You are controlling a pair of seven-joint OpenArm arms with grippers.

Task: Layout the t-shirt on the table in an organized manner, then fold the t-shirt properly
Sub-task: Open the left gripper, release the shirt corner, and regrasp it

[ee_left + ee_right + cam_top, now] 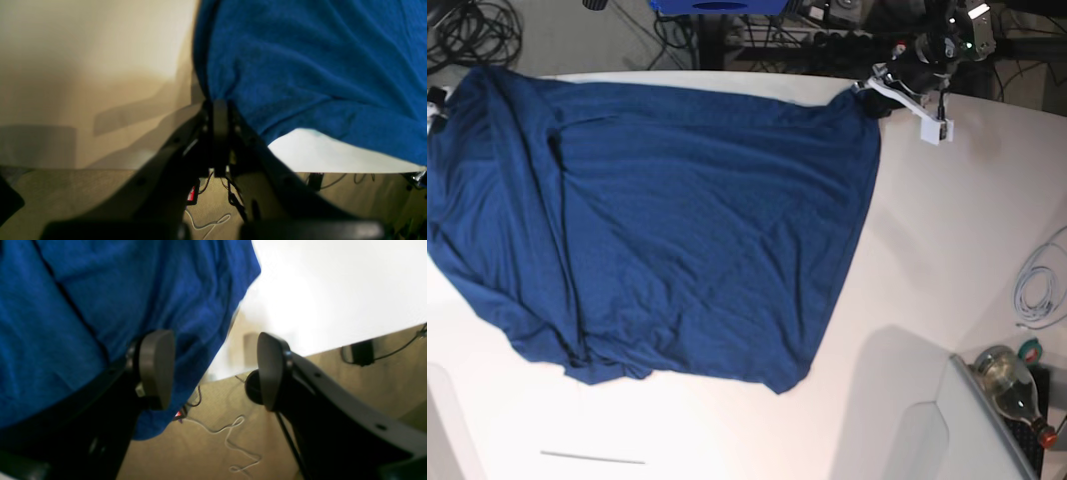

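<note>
While base view shows t-shirt (667, 210) spread, wrist views show left jaws clamped on it, right jaws apart.

My right gripper (215, 370) carries 2 rounded dark grey pads (156, 368) on black, gently curved finger arms; small round holes dot the right-hand arm. My left gripper (220, 110) is the same black build with a slim dark centre bar. From above, my left arm (922, 60) shows black links, a white bracket and black cables.
</note>
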